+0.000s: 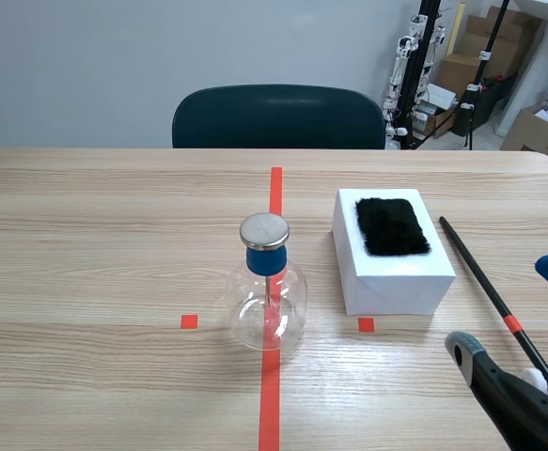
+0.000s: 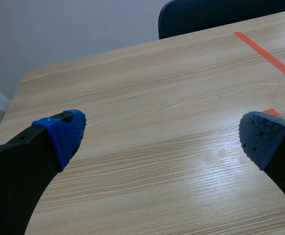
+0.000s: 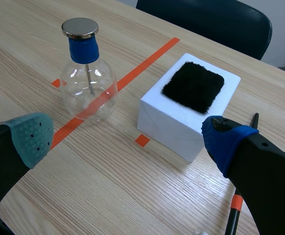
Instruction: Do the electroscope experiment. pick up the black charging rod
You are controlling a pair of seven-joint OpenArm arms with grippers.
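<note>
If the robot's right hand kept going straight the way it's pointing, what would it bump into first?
Probably the white box, at its near corner, ahead of the open right hand. The glass flask stands off to one side. Depth is unclear.

Dark green chair (image 1: 278, 117) pushed up close behind the far side of a light wooden table (image 1: 86, 244). Plain grey wall (image 1: 95, 66) behind the chair. Off in the far right corner, brown cardboard boxes (image 1: 463, 68), with thin black stands (image 1: 422, 56) just beside them, white bits clipped on.
</note>
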